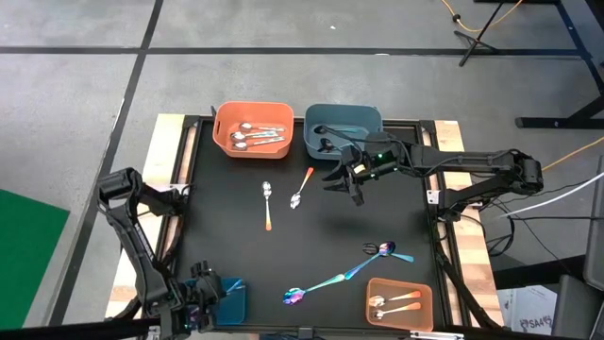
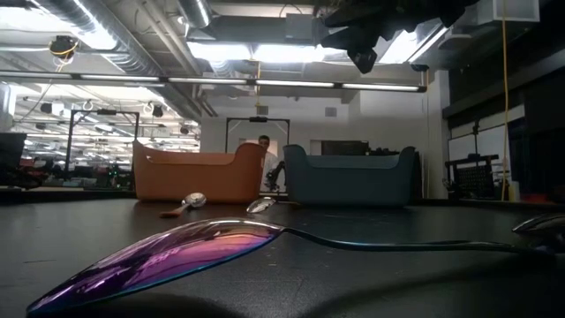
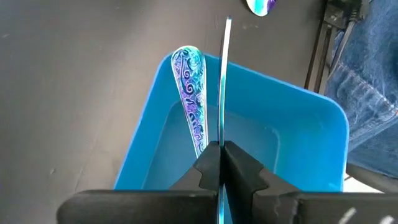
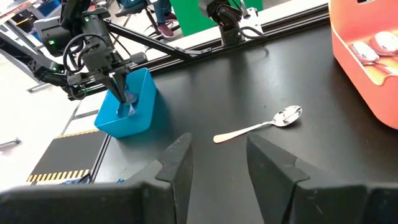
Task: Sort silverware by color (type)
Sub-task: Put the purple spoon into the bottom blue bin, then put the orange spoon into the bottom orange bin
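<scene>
The left hand [image 3: 221, 163] hung over the blue bin [image 3: 311, 124] at the bench's [image 1: 226, 227] near left corner, clenched on a teal spoon [image 3: 224, 81]; a patterned spoon [image 3: 189, 93] stood inside the bin. The right hand [image 4: 217, 158] hovered released above the bench's far middle, beside the grey bin [image 1: 342, 129]; the orange bin [image 1: 253, 127] held silver spoons [image 1: 257, 137]; the small tray [image 1: 399, 302] held orange-handled spoons [image 1: 394, 301].

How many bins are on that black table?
4. An orange bin and a dark blue-grey bin sit side by side at the far edge; a bright blue bin is at the near left corner; a shallow orange tray is at the near right.
</scene>
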